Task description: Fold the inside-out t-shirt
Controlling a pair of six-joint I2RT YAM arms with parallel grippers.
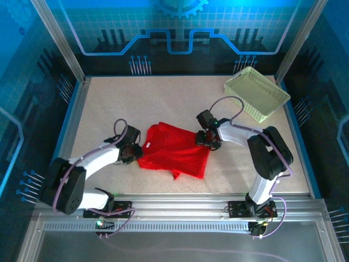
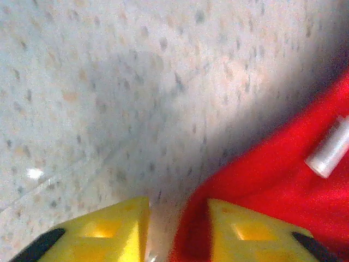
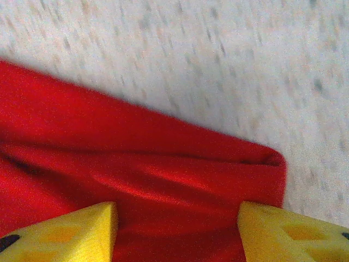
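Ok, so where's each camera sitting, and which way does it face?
Top external: above and behind the arms, looking down at table, shirt and basket; both arms show, left gripper and right gripper at the shirt's edges.
Left wrist: on the left arm, facing down at table and the shirt's edge with its tag; yellow fingers at bottom.
Right wrist: on the right arm, facing down at a shirt fold; yellow fingers at bottom.
Shared: both wrist views show shirt and table.

Overhead camera looks down; wrist cameras closely face the t-shirt [image 1: 174,153].
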